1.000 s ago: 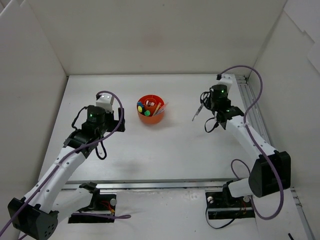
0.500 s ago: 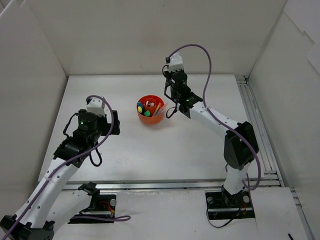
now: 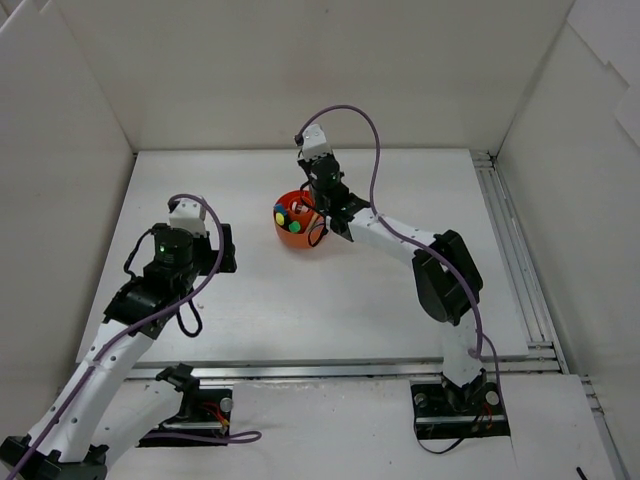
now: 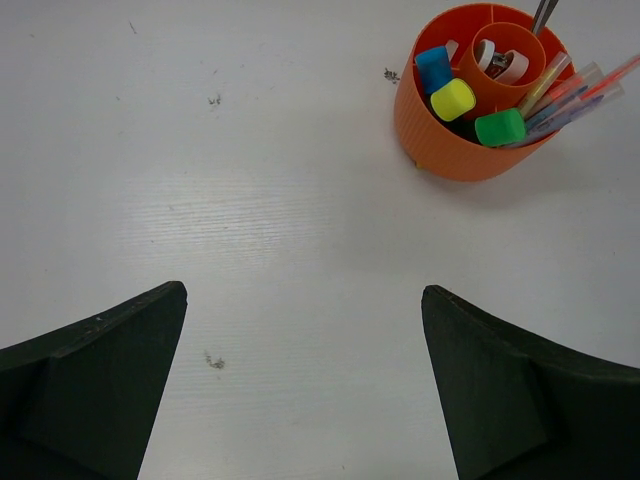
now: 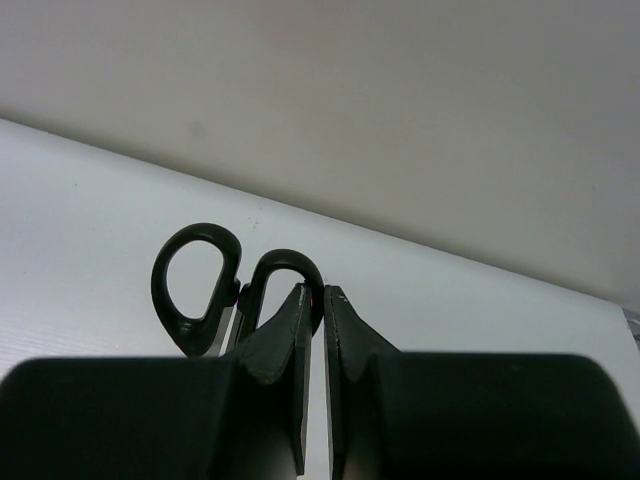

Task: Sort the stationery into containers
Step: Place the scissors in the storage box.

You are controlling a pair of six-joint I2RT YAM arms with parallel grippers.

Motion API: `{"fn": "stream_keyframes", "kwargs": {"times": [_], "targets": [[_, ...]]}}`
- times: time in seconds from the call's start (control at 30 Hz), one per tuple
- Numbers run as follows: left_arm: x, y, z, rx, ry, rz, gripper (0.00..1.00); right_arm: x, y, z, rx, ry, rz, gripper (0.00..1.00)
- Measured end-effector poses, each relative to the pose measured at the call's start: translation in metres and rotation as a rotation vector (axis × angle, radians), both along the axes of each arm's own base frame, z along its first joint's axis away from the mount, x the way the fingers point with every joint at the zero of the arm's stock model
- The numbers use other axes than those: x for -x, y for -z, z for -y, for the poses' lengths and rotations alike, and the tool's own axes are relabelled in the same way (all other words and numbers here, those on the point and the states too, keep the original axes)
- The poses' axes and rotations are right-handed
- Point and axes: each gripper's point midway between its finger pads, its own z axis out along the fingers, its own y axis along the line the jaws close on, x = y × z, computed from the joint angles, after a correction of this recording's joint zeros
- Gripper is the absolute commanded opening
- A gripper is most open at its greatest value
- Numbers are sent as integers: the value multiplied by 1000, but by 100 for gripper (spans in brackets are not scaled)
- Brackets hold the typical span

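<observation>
Scissors [image 5: 245, 295] upright, blades down into organiser [image 4: 450, 150]

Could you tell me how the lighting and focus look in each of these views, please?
Top external: even, diffuse light, faint soft shadows on the table, no glare. Left wrist: the orange organiser is sharp, its shadow soft; the left gripper shows as dark, featureless shapes. Right wrist: the right gripper is dark and soft-edged up close; the scissors handles look crisper.

The blades of the scissors [image 5: 236, 285] hide behind the right gripper [image 5: 316, 292] — only the black handle loops show — while the left wrist view's top edge cuts off all but their metal tip at the orange organiser [image 4: 450, 150].
</observation>
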Motion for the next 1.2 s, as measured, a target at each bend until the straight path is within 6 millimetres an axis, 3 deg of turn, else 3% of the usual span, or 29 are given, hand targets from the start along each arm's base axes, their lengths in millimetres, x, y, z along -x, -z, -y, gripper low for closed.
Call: {"fn": "stream_keyframes", "kwargs": {"times": [0.3,0.4,0.6,0.67,0.83,0.9,0.97,1.1,1.2], "targets": [[1,10,-1,-12,-3,-25,99,6,26,-3,18,7,-34,0],[2,11,-1,-11,-3,-26,100,7,37,-5,33,12,-49,5],[2,13,-1,-11,-5,-32,100,16,56,-12,62,6,-77,22],[2,13,-1,-10,-5,-32,100,21,59,-16,72,12,-80,34],[2,13,-1,-8,-6,-32,99,35,66,-20,111,26,-84,45],[3,13,-1,-7,-5,-29,99,41,67,-20,122,20,-90,55],[4,11,-2,-3,-6,-25,99,49,63,-20,120,9,-91,64],[6,7,-2,14,-7,-9,99,66,31,-14,53,-15,-80,98],[9,2,-2,38,-16,8,99,79,-7,-6,-44,-36,-78,98]]}}
